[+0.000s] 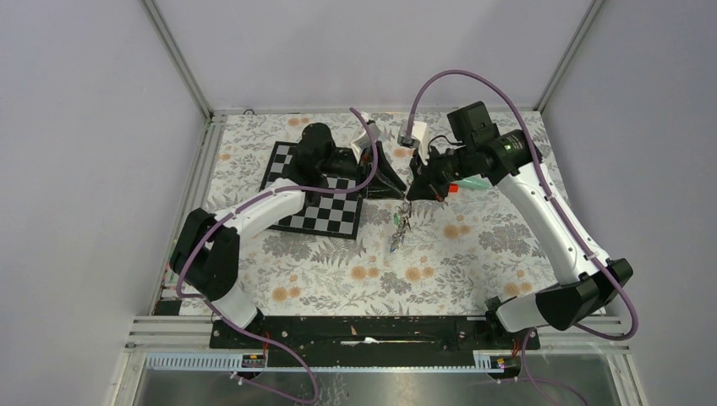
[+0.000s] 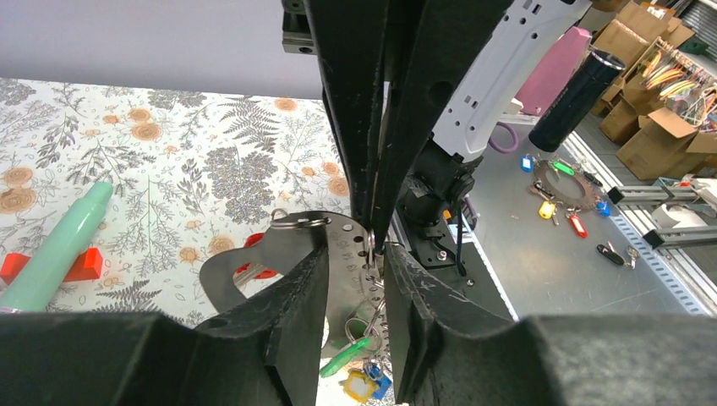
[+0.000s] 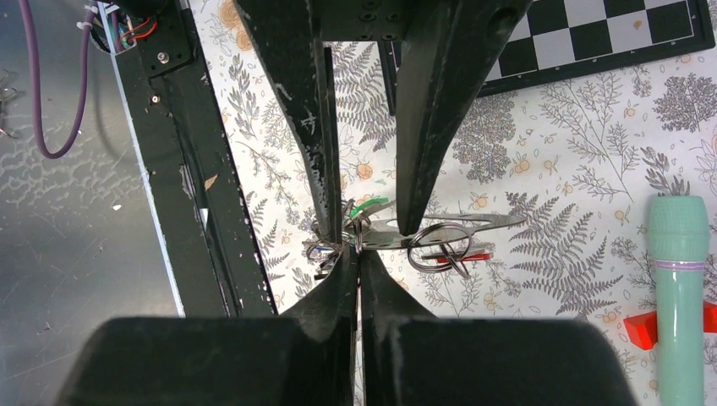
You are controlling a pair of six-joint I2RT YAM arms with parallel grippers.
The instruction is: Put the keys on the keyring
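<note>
The keyring [image 2: 370,247], a thin grey wire, is pinched in my right gripper [image 3: 358,252], which is shut on it above the middle of the table [image 1: 416,193]. A bunch of keys [image 1: 400,230] dangles below it, with green [image 2: 347,355], yellow and blue tags. My left gripper [image 2: 357,254] faces the right one tip to tip [image 1: 387,176]. Its jaws stand apart around the wire and hold nothing. A flat perforated metal plate [image 2: 279,245] with split rings hangs in the air with the keys.
A teal tube with a teal cap [image 1: 473,182] lies right of the grippers. A chessboard [image 1: 321,199] sits under the left arm. Red blocks [image 2: 84,264] rest beside the tube. The black base rail [image 3: 211,211] runs along the near edge.
</note>
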